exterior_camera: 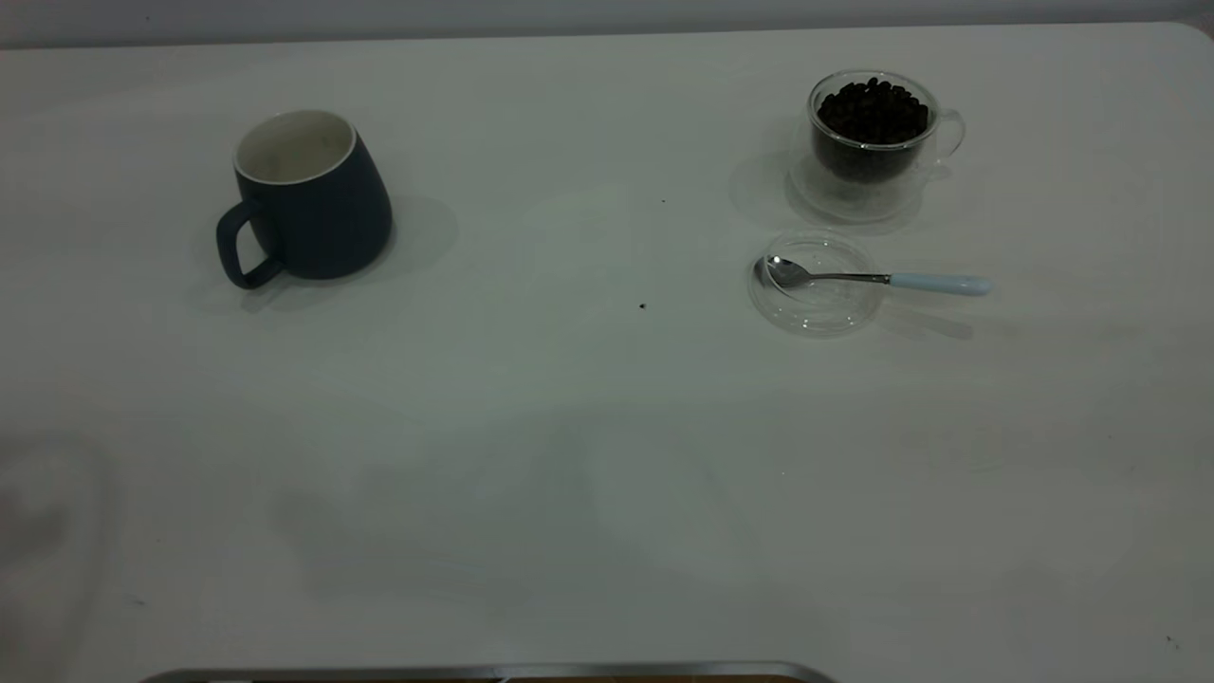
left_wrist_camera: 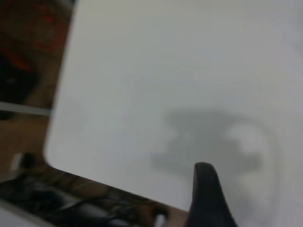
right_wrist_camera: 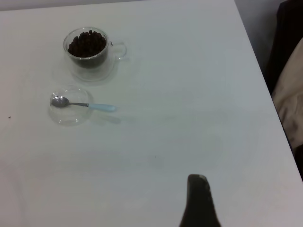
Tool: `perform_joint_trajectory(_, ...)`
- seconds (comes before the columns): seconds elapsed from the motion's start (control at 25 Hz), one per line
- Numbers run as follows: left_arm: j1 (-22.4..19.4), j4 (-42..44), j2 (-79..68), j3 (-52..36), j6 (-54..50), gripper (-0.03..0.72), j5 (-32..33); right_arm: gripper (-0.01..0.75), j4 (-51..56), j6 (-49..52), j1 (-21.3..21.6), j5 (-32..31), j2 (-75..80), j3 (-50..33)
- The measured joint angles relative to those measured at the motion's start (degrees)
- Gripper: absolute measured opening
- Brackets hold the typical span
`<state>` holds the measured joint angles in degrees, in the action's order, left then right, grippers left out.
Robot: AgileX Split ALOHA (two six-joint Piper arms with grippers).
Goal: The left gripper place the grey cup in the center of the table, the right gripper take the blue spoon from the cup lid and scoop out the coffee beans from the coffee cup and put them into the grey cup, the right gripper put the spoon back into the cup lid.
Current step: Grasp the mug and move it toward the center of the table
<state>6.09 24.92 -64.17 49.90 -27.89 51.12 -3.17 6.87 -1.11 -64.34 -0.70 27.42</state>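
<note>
Neither gripper is in the exterior view; each wrist view shows just one dark fingertip, so I can't tell spread. Nothing's begun. Grey cup sits upper left w/ handle toward cam; spoon rests in lid, right. Next: L reaches for cup.

White desk, matte, rounded far corner at exterior right. Directly on it: grey cup at left, upright, handle turned toward the near-left. At right, glass coffee cup filled with coffee beans, handle to the right. Just in front of it, apart, clear cup lid carrying blue spoon, bowl inside lid, pale handle projecting right over rim. Two tiny dark specks near desk centre.
</note>
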Motion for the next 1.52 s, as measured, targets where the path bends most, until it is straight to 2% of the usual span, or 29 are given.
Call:
perform_joint_trajectory(0.12, -3.57, 1.91, -8.64, 4.5, -1.23, 0.567, -3.01, 0.588, 0.0, 0.0, 0.0, 0.0, 0.0, 0.0)
perform_joint_trajectory(0.28, -12.04, -2.04, -18.57, 9.5, 2.48, 0.559, -10.0, 0.588, 0.0, 0.0, 0.0, 0.0, 0.0, 0.0)
perform_joint_trajectory(0.44, -18.78, -11.89, -29.33, 16.35, 15.33, 0.534, -13.39, 0.588, 0.0, 0.0, 0.0, 0.0, 0.0, 0.0)
perform_joint_trajectory(0.6, -21.68, -22.72, -40.06, 24.39, 28.89, 0.518, -13.9, 0.588, 0.0, 0.0, 0.0, 0.0, 0.0, 0.0)
perform_joint_trajectory(0.8, -21.1, -30.36, -51.72, 34.01, 45.7, 0.514, -13.06, 0.588, -0.01, 0.0, 0.0, 0.0, 0.0, 0.0)
perform_joint_trajectory(1.0, -17.92, -31.14, -61.57, 39.86, 57.32, 0.514, -12.05, 0.588, -0.01, 0.0, 0.0, 0.0, 0.0, 0.0)
perform_joint_trajectory(1.12, -15.45, -31.33, -66.37, 40.61, 62.94, 0.514, -15.04, 0.588, -0.01, 0.0, 0.0, 0.0, 0.0, 0.0)
perform_joint_trajectory(1.32, -11.54, -31.41, -71.58, 40.86, 66.73, 0.514, -21.5, 0.588, -0.01, 0.01, 0.0, 0.0, 0.0, 0.0)
perform_joint_trajectory(1.52, -8.98, -32.39, -73.39, 40.86, 67.38, 0.514, -22.93, 0.588, -0.01, 0.01, 0.0, 0.0, 0.0, 0.0)
